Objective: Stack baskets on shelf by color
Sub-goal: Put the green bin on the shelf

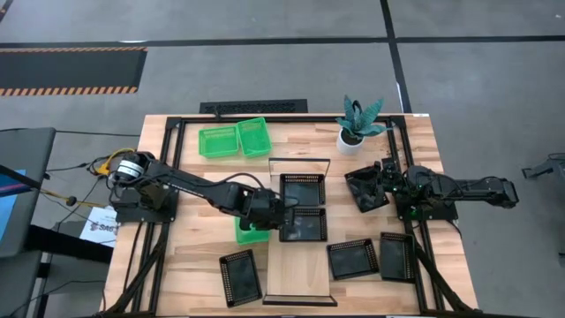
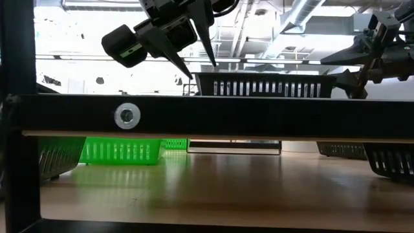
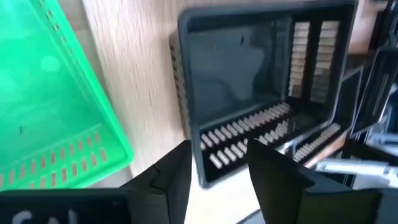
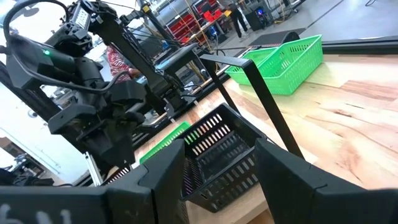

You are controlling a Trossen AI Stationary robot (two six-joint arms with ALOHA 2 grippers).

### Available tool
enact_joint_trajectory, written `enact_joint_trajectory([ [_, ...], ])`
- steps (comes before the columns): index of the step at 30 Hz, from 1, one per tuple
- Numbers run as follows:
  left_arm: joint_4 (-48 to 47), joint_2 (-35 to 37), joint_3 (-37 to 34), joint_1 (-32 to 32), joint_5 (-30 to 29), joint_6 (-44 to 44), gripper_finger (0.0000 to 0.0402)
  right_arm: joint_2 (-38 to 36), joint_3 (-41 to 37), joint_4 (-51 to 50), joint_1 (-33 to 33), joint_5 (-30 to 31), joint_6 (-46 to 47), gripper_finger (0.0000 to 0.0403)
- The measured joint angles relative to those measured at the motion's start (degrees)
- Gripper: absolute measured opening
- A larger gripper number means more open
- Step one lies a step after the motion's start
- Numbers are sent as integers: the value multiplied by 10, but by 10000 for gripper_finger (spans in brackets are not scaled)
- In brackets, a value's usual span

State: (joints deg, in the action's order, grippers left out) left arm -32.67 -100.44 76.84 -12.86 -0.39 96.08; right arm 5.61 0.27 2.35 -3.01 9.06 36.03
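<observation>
The left tool [image 1: 275, 215] is open over the edge of a black basket [image 1: 303, 224] on the shelf [image 1: 298, 274]. A green basket [image 1: 250, 232] lies just beside it, away from the shelf, nearest this arm. The right tool [image 1: 381, 175] waits open, far off by another black basket [image 1: 365, 189].

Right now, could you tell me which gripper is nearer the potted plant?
Right. The right gripper sits just below-right of the potted plant; the left gripper is mid-table, by the shelf.
</observation>
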Motion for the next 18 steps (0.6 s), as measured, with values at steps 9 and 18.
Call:
enact_joint_trajectory([
  [9, -137, 53, 0, 0, 13, -73, 153, 0, 0, 0, 0, 0, 0, 218],
  [18, -325, 129, 1, 47, -85, -417, 153, 0, 0, 0, 0, 0, 0, 218],
])
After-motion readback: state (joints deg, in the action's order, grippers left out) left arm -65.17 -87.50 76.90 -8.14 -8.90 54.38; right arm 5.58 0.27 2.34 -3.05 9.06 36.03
